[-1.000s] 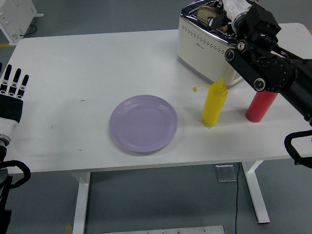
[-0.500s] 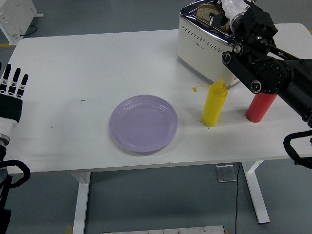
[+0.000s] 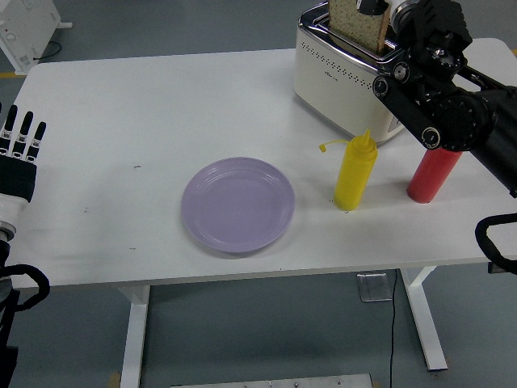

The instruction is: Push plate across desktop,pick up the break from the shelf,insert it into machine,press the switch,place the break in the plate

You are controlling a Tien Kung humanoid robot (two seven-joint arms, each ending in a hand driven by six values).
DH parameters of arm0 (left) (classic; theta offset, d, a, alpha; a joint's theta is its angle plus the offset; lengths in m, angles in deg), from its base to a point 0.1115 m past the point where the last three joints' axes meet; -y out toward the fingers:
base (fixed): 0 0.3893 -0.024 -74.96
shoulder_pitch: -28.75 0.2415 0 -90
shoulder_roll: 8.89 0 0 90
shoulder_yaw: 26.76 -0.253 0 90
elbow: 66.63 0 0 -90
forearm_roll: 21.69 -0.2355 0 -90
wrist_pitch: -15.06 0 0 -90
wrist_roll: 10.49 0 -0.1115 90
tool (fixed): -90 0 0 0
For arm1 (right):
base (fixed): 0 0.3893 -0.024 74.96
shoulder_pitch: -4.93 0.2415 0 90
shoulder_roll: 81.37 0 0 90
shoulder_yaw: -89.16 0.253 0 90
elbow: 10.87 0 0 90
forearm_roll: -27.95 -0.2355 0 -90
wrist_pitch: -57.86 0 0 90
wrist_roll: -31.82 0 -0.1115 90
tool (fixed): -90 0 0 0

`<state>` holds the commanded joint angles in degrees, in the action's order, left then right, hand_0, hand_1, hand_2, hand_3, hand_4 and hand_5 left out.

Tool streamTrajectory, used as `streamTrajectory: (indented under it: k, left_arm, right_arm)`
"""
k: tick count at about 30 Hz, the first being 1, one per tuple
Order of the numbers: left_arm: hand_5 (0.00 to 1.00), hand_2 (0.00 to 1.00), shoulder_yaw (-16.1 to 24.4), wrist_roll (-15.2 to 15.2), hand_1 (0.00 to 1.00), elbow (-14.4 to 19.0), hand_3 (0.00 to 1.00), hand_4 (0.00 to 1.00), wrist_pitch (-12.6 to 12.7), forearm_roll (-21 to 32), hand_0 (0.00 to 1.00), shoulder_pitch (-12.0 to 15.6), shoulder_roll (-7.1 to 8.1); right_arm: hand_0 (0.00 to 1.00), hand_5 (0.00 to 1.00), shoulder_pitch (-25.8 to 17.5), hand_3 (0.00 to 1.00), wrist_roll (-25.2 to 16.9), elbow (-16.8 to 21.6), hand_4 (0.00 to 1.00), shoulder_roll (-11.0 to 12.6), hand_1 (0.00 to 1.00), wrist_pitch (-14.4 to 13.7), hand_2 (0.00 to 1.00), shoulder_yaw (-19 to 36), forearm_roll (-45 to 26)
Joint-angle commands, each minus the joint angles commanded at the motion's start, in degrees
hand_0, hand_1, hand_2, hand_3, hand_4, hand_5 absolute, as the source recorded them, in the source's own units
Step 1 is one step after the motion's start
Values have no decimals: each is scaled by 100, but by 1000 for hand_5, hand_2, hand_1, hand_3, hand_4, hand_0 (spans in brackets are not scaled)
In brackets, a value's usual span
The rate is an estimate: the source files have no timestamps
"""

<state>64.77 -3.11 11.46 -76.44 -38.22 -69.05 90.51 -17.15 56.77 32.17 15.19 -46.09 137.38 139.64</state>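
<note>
Bread slice (image 3: 358, 26) stands upright above the slot of the toaster (image 3: 335, 73), far right of the table (image 3: 121, 145), its lower edge at the slot and its top cut off by the picture's top edge. Right hand (image 3: 386, 10) is at the slice's right face, with 1 dark finger showing over its upper front. Looks like it grips the bread, but most fingers are hidden at the frame edge, so that is a judgement.

Purple plate (image 3: 237, 204) lies near-centre, empty, to the left of and nearer than the toaster. Yellow bottle (image 3: 355, 172) and red bottle (image 3: 432, 175) stand between toaster and near edge, the yellow one just right of the plate.

Key relation: plate is down-left of the held slice, well apart; the right hand is far nearer to bread and plate route than the left. Slice's long axis is vertical, so it likely needs tipping flat for the plate. Path must clear the yellow bottle's top.

Left hand (image 3: 18, 158) rests at the left edge, fingers straight, holding nothing.
</note>
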Motion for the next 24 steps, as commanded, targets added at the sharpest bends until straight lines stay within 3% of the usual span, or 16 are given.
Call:
streamTrajectory:
  k: [12, 24]
  left_arm:
    - [998, 875, -16, 2, 814, 0, 773, 720, 1, -3, 860, 41, 4]
    - [998, 875, -19, 1, 813, 2, 773, 721, 2, -7, 860, 109, 14]
  right_arm:
    - [321, 2, -31, 514, 28, 724, 349, 259, 351, -163, 430, 373, 462]
    - [314, 2, -136, 507, -20, 2034, 322, 549, 345, -322, 423, 475, 38]
